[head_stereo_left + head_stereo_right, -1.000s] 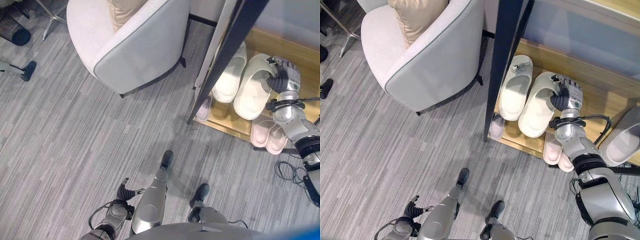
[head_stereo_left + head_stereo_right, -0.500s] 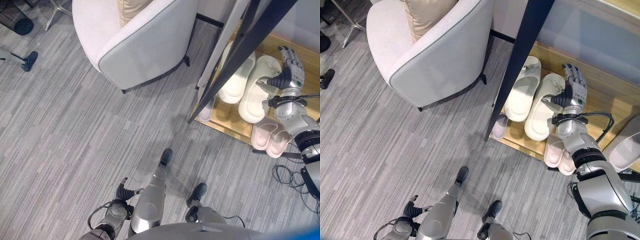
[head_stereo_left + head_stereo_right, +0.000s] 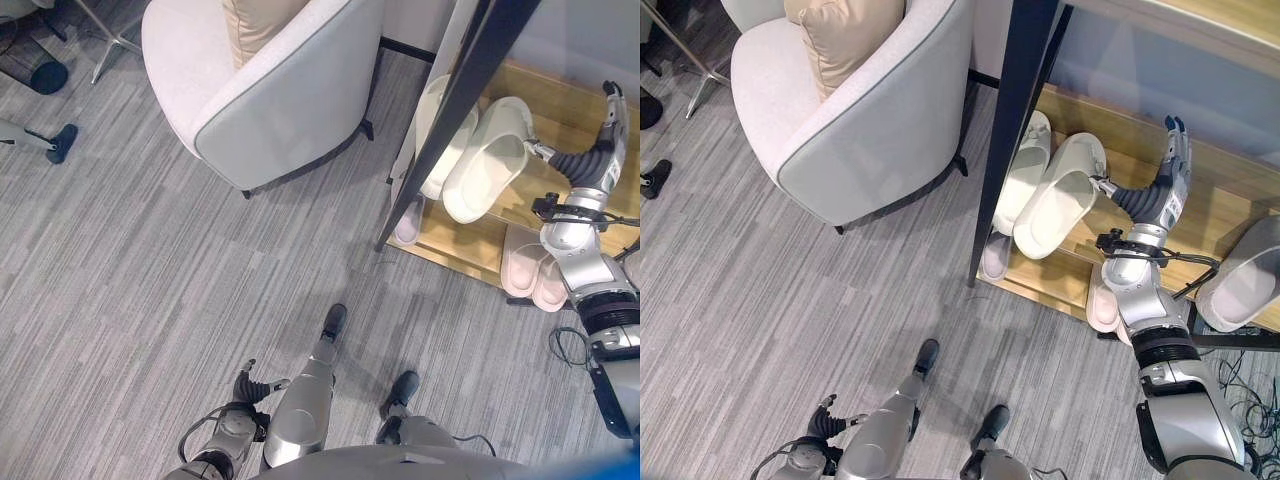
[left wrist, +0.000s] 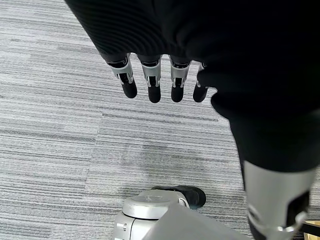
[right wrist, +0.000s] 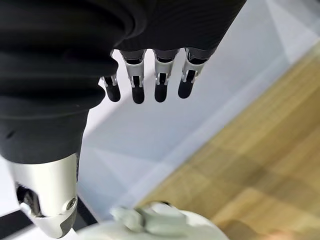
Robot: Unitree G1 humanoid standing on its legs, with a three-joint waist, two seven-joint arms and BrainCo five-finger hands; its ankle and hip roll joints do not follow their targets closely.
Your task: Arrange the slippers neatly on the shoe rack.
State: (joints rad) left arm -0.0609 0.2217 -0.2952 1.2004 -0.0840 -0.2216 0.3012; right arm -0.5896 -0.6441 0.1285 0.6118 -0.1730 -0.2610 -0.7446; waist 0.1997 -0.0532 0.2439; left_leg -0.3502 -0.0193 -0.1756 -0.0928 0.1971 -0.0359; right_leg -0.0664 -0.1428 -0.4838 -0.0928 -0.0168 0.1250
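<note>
Right hand [image 3: 1162,190], fingers straight and spread, holding nothing, raised over the wooden shelf [image 3: 1200,205] of the shoe rack [image 3: 1015,120]. Just to its left lie two cream slippers: the near slipper [image 3: 1060,195] tilted, its toe end beside the thumb, whether touching cannot be told; the far slipper [image 3: 1018,180] partly behind the rack's dark post. A pink pair [image 3: 535,275] sits on the lower shelf edge below the arm. Left hand [image 4: 160,85] hangs low over the grey carpet [image 3: 150,300], fingers relaxed. An armchair [image 3: 260,80] stands left of the rack.
</note>
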